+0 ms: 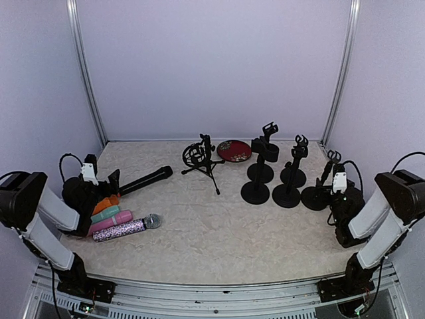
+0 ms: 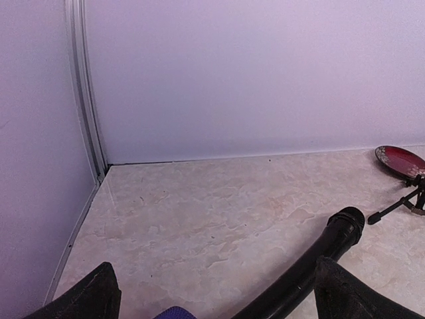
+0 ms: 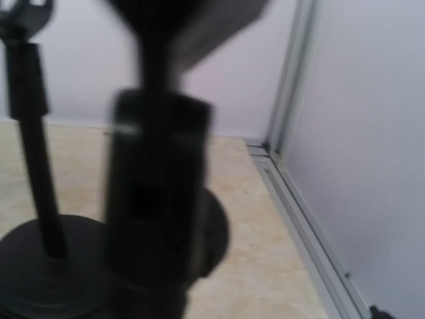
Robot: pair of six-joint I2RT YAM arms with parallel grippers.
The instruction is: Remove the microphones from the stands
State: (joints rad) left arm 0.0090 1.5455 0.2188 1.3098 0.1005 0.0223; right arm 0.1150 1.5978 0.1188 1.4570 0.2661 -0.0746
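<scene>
My left tool (image 2: pixel 214 266) is hovering at the left edge of the counter (image 1: pixel 199 232), its two fingers (image 2: pixel 86 296) spread wide and gripping nothing. A black microphone (image 2: pixel 312 266) is lying on the counter, running out ahead between those fingers towards the back. Just beside the left tool, four more microphones are lying side by side: an orange one (image 1: pixel 106 204), a teal one (image 1: pixel 106 213), a pink one (image 1: pixel 111 222) and a glittery one with a silver head (image 1: pixel 126 228).

In the middle, towards the back, a tripod stand (image 1: pixel 202 159) is standing upright with a ringed mount at its top. I cannot tell whether a microphone is sitting in it, as it is too small to make out. A red dish (image 1: pixel 234 151) is lying just right of it. Further right, several round-based stands (image 1: pixel 255 193) are clustered together with clips on top.

My right tool (image 1: pixel 330 174) is hovering beside the rightmost stand (image 1: pixel 314 197). Its jaws are standing wide. Its own camera is showing a blurred post close up.
</scene>
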